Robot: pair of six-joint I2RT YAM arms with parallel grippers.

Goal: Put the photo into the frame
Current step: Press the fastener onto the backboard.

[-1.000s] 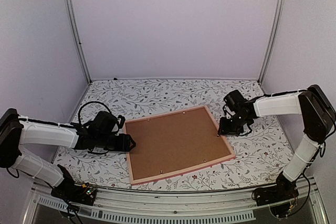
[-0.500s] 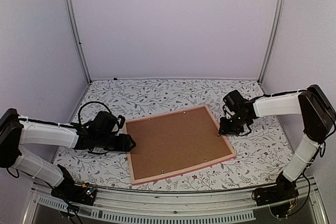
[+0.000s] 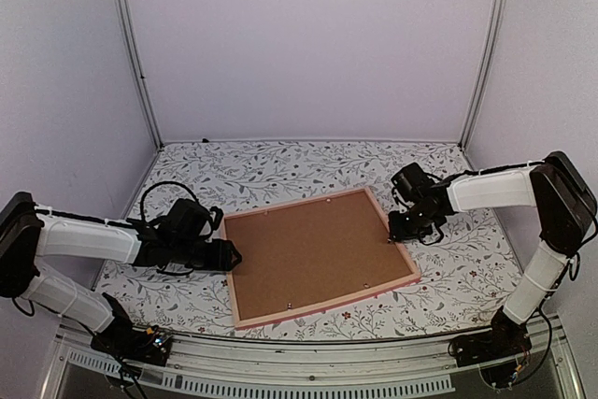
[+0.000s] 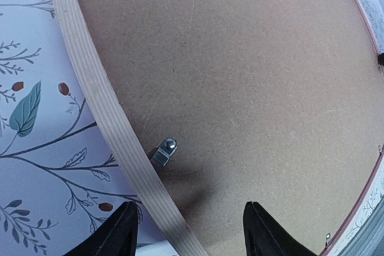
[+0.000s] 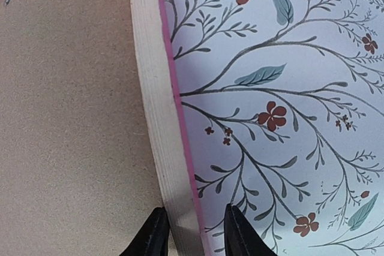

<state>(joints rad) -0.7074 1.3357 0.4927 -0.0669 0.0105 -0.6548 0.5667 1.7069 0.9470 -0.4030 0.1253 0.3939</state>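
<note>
Frame [image 3: 327, 303] lies face-down mid-table [image 3: 280, 170] w/ the brown backing board [image 3: 313, 254] filling it, 1 metal tab [image 4: 165, 150] showing just inside its L rail. L gripper [image 3: 229, 254] sits low at the frame's L edge, fingers spread wide: 1 over the floral cloth outside the rail, 1 over the board. R gripper [image 5: 192, 232] is at the frame's R edge, 2 fingers set narrowly astride that rail, not pinching it, w/ a sliver of cloth showing beside the outer finger.
</note>
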